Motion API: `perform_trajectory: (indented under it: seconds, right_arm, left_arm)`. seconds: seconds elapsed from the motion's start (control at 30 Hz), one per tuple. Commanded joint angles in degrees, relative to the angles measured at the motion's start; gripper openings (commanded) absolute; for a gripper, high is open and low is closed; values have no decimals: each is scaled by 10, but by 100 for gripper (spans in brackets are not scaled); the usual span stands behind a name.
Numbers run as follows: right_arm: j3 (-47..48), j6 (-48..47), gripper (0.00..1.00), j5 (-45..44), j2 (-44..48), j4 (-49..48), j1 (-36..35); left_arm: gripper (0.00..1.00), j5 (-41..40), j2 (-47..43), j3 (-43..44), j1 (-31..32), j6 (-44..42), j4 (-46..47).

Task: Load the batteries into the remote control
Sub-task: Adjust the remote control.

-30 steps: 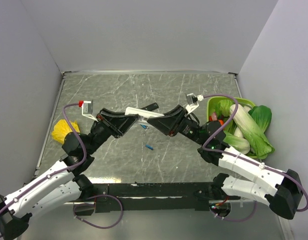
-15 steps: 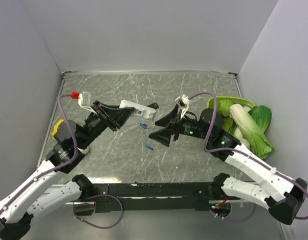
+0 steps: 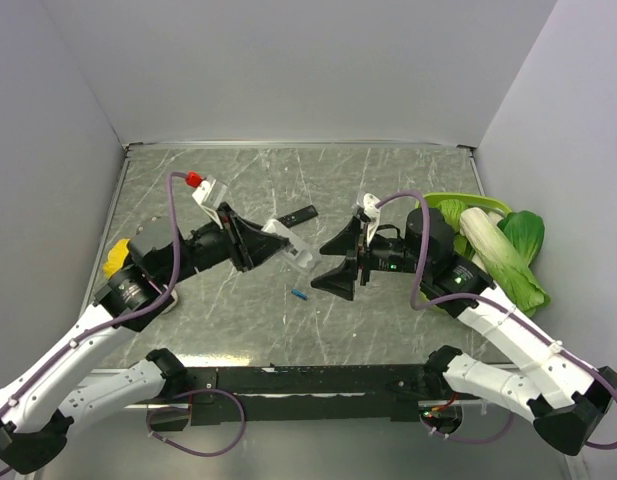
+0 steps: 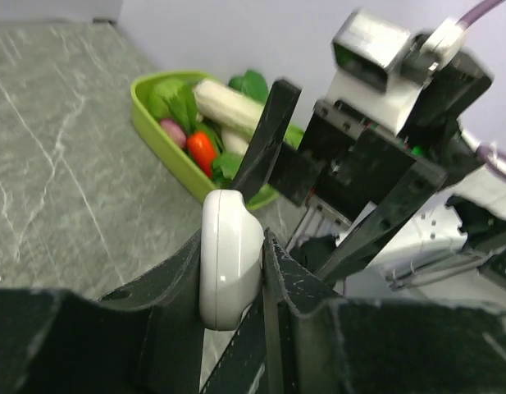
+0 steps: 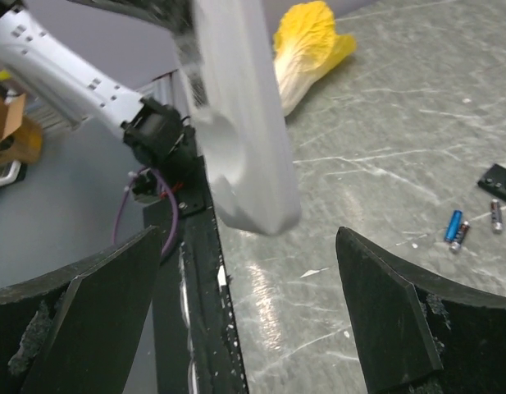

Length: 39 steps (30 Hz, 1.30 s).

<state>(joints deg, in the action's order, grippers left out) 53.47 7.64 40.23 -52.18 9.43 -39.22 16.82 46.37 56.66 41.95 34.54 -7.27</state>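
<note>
left wrist view: left gripper (image 4: 234,261) is closed partway onto the remote control (image 4: 230,254), one finger on each long side. the white body stands on edge and sticks out well past the fingertips, off the table. right wrist view: right gripper (image 5: 248,246) has its jaws spread wide with nothing in them. the remote's free end hangs just ahead of the gap, not touched.

outward: batteries (image 5: 455,229) lie loose on the grey table (image 3: 238,180). top external shows one blue cell (image 3: 300,294) near the right gripper's lower finger. i cannot place the second cell there. the black remote (image 3: 303,213) lies beyond. the green tray (image 4: 158,123) of vegetables sits at the right wall, a yellow leafy thing (image 5: 314,49) at the left.

cannot tell whether the battery bay is open.

risks, as judged:
- the hold sits near one end, so a nudge from the open jaws could swing or slip the remote.
- the cells are small and round, so a poor pinch could send one rolling off.
</note>
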Motion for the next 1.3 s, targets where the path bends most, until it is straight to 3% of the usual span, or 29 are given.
perform_trajectory:
  seconds: [0.0,0.4,0.8,0.9,0.93,1.0,1.03,1.07,1.13,1.17,1.27]
  right_arm:
    - [55,-31,94,60,-5,23,3]
    - [130,9,89,128,-65,38,6]
    - [146,58,66,210,-124,-3,5]
    - [141,67,52,215,-132,-15,5]
    - [141,67,39,216,-135,-20,5]
    - [137,72,23,221,-136,-28,5]
    - [132,78,6,219,-135,-38,6]
    - [125,96,0,216,-134,-67,10]
    - [104,119,0,212,-129,-92,26]
    - [97,143,0,210,-127,-135,33]
    - [74,176,0,195,-118,-183,56]
  left_arm:
    - [1,59,12,48,-2,-37,-34]
    - [1,178,25,40,-3,-66,1]
    - [1,212,46,49,-2,-77,5]
    - [1,213,50,54,-2,-86,-3]
    - [1,212,50,56,-2,-86,-4]
    - [2,209,50,56,-2,-89,-1]
    - [4,203,50,54,-3,-88,0]
    - [9,197,46,52,-2,-86,3]
    - [23,177,36,45,-2,-87,7]
    - [46,168,29,42,-2,-86,9]
    - [79,125,-7,11,-2,-72,42]
